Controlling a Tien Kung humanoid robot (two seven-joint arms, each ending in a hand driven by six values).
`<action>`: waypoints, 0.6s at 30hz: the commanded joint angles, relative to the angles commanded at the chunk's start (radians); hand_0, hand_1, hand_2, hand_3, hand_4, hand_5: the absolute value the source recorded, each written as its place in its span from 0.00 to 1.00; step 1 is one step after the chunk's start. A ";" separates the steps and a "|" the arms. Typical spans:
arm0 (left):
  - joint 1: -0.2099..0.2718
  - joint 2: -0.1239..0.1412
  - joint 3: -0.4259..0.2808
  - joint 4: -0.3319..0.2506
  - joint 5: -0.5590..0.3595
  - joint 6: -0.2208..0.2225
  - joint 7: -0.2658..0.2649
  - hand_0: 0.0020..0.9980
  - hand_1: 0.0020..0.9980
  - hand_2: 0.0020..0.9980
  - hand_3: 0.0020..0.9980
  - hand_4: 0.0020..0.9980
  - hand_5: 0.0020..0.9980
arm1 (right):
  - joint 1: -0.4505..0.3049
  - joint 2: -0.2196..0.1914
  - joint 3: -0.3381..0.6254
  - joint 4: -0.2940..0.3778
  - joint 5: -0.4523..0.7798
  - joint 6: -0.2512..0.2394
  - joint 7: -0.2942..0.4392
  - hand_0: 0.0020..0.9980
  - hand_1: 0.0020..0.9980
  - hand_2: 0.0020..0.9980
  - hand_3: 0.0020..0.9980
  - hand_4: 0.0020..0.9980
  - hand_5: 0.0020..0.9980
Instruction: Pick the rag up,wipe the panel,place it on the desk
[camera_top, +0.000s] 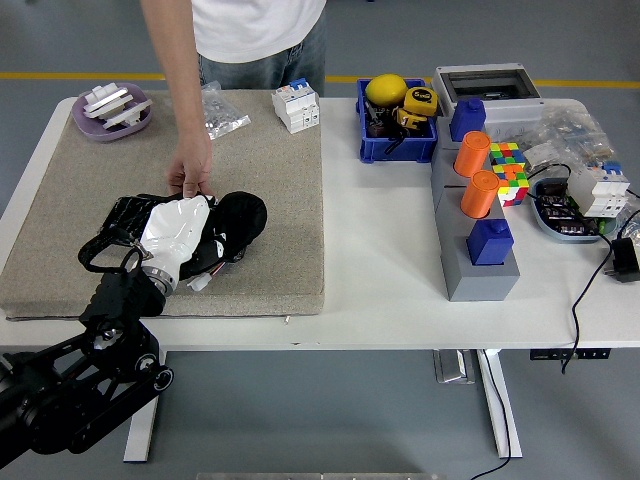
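The black rag (243, 214) lies bunched on the right end of the black panel (125, 216), which rests on the beige mat (280, 180). My left hand (200, 232), with its white cover, lies across the panel, fingers curled on the rag. A person's hand (190, 172) touches the panel's far edge. A small white connector (196, 284) sticks out at the panel's near side. My right hand is out of view.
A purple dish (114, 110), a plastic bag (222, 110) and a white breaker (298, 104) stand at the mat's far edge. A blue bin of tools (398, 140), a grey block with orange cylinders (478, 230) and cluttered parts are to the right.
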 joint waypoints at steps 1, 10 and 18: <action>0.002 0.002 -0.008 0.007 0.001 0.001 -0.001 0.29 0.43 0.54 0.49 0.21 0.00 | -0.001 0.000 0.000 0.000 0.000 0.000 0.000 0.75 0.62 0.62 0.56 0.92 0.42; 0.018 0.009 -0.088 0.065 0.005 0.006 -0.007 0.30 0.44 0.54 0.49 0.22 0.00 | -0.002 0.002 0.003 0.000 -0.002 0.000 0.001 0.75 0.62 0.63 0.56 0.92 0.42; 0.013 0.027 -0.176 0.142 -0.004 0.013 -0.021 0.30 0.44 0.54 0.49 0.23 0.00 | -0.004 -0.001 0.019 0.002 -0.008 -0.003 0.001 0.75 0.62 0.63 0.56 0.92 0.42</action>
